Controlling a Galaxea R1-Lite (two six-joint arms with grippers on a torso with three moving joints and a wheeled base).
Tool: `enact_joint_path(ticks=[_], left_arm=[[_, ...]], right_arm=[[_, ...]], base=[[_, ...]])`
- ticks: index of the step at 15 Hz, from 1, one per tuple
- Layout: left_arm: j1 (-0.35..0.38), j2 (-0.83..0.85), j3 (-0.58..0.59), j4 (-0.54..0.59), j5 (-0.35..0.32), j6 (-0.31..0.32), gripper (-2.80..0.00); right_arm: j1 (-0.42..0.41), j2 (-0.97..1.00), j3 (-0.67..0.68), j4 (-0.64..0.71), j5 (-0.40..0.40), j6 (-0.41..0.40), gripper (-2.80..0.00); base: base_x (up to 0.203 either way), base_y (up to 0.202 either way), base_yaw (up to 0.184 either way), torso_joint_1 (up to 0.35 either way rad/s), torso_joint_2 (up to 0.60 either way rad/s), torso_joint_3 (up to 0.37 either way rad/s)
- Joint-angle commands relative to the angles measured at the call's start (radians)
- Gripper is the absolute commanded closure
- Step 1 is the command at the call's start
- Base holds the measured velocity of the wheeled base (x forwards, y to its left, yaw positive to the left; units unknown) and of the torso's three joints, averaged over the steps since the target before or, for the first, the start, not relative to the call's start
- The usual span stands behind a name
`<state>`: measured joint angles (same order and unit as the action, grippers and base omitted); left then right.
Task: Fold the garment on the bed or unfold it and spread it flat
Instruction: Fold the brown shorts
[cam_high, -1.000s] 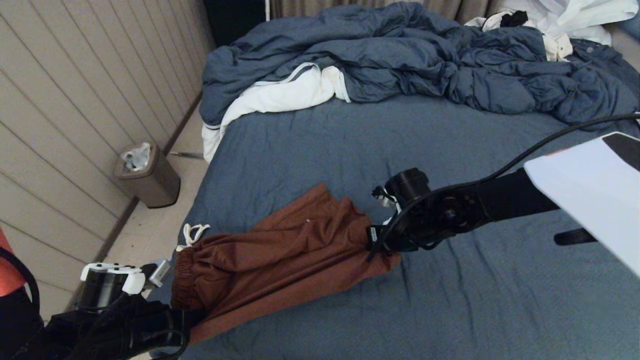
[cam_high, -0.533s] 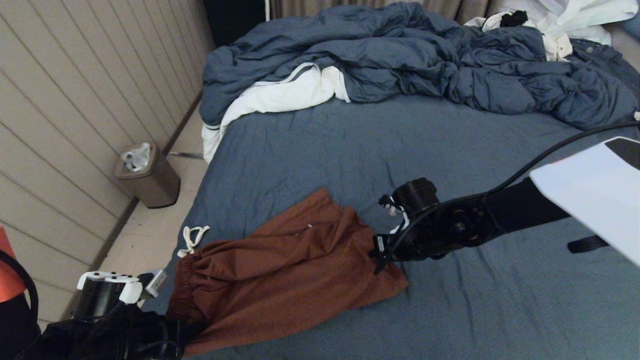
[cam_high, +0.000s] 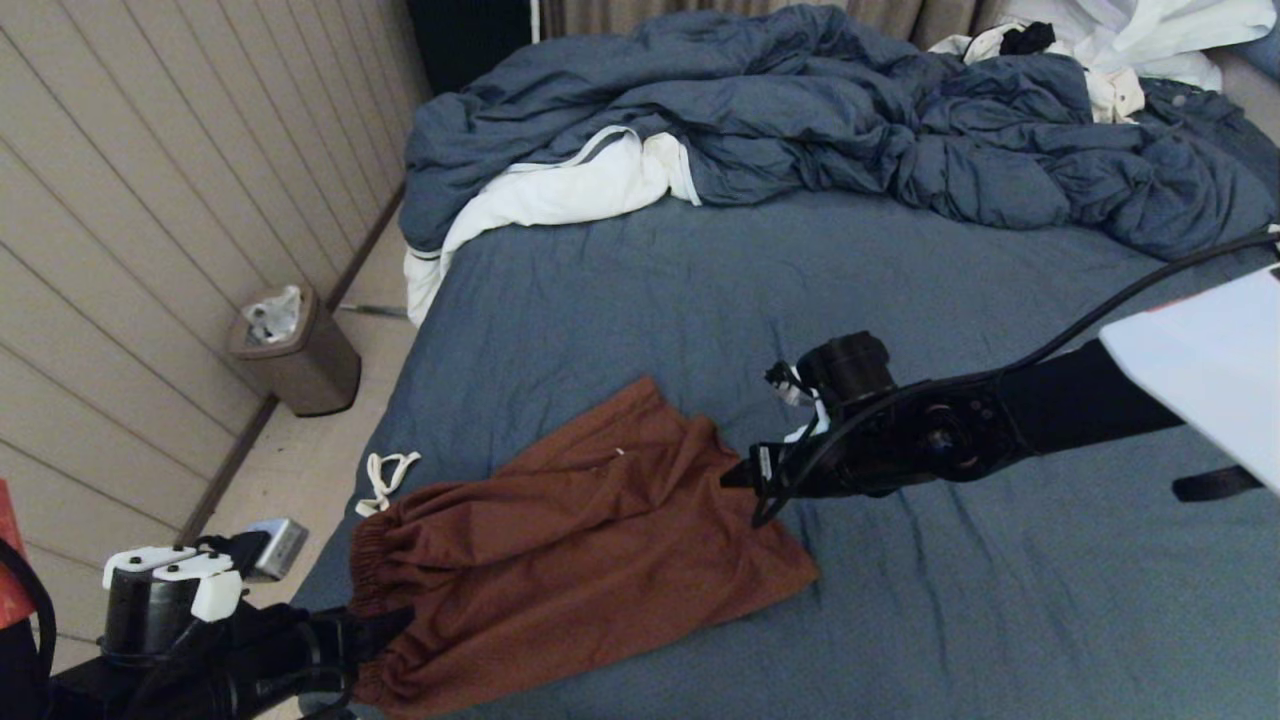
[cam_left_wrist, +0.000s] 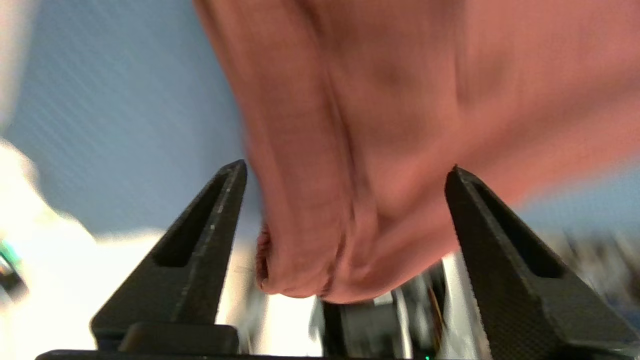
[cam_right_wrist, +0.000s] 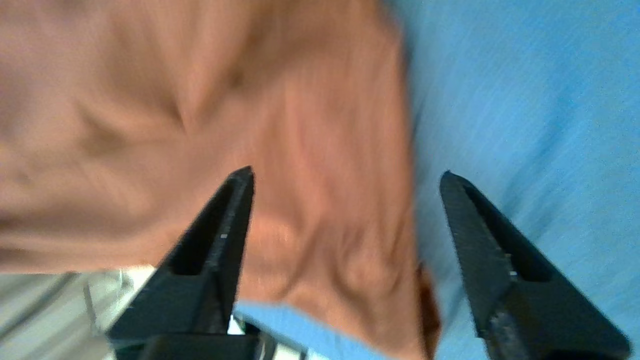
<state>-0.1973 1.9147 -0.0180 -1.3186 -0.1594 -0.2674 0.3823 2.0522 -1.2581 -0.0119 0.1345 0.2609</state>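
shorts (cam_high: 580, 550) lie flat near bed (cam_high: 960, 620) front-left edge, thin smooth rust fabric, gathered waistband. left hand (cam_left_wrist: 345, 240) wide at waistband corner; right hand (cam_right_wrist: 345, 235) wide at hem. bare wrinkled sheet beyond, duvet (cam_high: 820, 120) far.

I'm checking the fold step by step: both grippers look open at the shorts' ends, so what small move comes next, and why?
Probably back both arms away. The left gripper and right gripper stand open, and the shorts lie on the bed, ungripped.

garment (cam_left_wrist: 380, 125) smeared in both wrist views, left end effector (cam_high: 385, 625) tips visible in head view
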Motion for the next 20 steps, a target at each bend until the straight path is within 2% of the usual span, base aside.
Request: enact_joint_path(ticks=[1, 2, 7, 11, 15, 20], left_arm=[[0.016, 0.013, -0.064, -0.036, 0.029, -0.002, -2.80], [0.017, 0.019, -0.106, -0.025, 0.044, -0.002, 0.00], [-0.010, 0.042, -0.393, 0.242, 0.070, -0.004, 0.00], [-0.027, 0.093, -0.591, 0.428, 0.069, -0.016, 0.00], [-0.026, 0.080, -0.593, 0.436, 0.072, -0.028, 0.00], [-0.025, 0.003, -0.510, 0.411, 0.069, -0.030, 0.00]], right_arm=[[0.000, -0.010, -0.063, 0.002, -0.002, 0.003, -1.24], [0.002, -0.007, -0.092, 0.005, -0.004, 0.000, 0.00], [0.070, 0.113, -0.239, 0.024, -0.006, -0.002, 0.00], [0.113, 0.154, -0.270, 0.052, -0.006, 0.000, 0.00], [0.114, 0.160, -0.254, 0.052, -0.006, -0.003, 0.00], [0.185, 0.175, -0.283, 0.049, -0.003, -0.003, 0.00]], base=[[0.000, 0.000, 0.000, 0.000, 0.00, 0.000], [0.000, 0.000, 0.000, 0.000, 0.00, 0.000], [0.000, 0.000, 0.000, 0.000, 0.00, 0.000], [0.000, 0.000, 0.000, 0.000, 0.00, 0.000], [0.000, 0.000, 0.000, 0.000, 0.00, 0.000], [0.000, 0.000, 0.000, 0.000, 0.00, 0.000]])
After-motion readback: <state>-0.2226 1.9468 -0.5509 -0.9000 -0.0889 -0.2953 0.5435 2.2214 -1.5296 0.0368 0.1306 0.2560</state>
